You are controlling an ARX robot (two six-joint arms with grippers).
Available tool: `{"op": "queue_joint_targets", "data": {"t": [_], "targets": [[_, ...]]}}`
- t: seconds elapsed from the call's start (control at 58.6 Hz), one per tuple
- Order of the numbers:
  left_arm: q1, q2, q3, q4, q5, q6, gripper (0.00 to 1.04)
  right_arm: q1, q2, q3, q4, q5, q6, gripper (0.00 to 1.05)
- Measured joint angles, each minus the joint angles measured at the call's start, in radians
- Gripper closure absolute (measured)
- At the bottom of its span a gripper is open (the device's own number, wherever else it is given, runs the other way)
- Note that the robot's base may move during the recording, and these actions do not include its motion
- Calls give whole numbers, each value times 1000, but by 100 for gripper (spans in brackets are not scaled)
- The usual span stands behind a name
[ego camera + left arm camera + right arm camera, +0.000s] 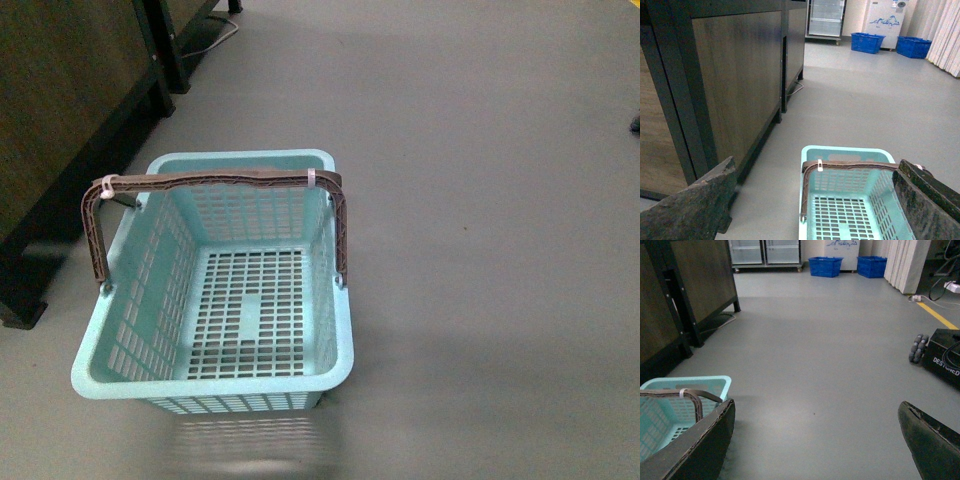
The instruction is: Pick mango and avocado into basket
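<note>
Light blue basket (210, 387) with rows of little slots, brown handles (215, 181) tied with white ties (108, 184), plain grey floor (480, 200), brown wood cabinet (60, 90) with black edges, and two bright blue bins (825, 266) far off.

The light blue rectangular plastic basket (342, 340) looks smooth and faintly glossy. Its brown handles (220, 181) are ribbed and matt, tied with white plastic zip-ties (311, 178). Around the basket, the grey floor (480, 220) is smooth with a dull sheen. Beside the basket, the brown wood-grain cabinet (735, 75) has matt dark framing. The dark fingers (690, 210) of the left gripper (816, 165) look rough and pitted.
</note>
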Motion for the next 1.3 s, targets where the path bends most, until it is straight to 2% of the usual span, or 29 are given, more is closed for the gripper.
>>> {"op": "queue_joint_targets", "data": {"t": [0.478,0.546,0.614,0.717,0.819,0.887,0.99,1.161,1.297], "targets": [[0,0,0,0,0,0,9,0,0,0,0,0,0,9],[-45,76,43,-103,-145,-133,9,0,0,0,0,0,0,9],[-64,233,73,-82,-239,-354,9,0,0,0,0,0,0,9],[-61,508,99,116,-233,-682,9,0,0,0,0,0,0,9],[-61,839,144,392,-226,-967,9,0,0,0,0,0,0,9],[-71,1087,192,592,-221,-1111,9,0,0,0,0,0,0,9],[-97,1385,269,810,-215,-1262,9,0,0,0,0,0,0,9],[-142,1794,433,1025,-213,-1445,9,0,0,0,0,0,0,9],[-190,2038,595,1045,-207,-1542,9,0,0,0,0,0,0,9]]}}
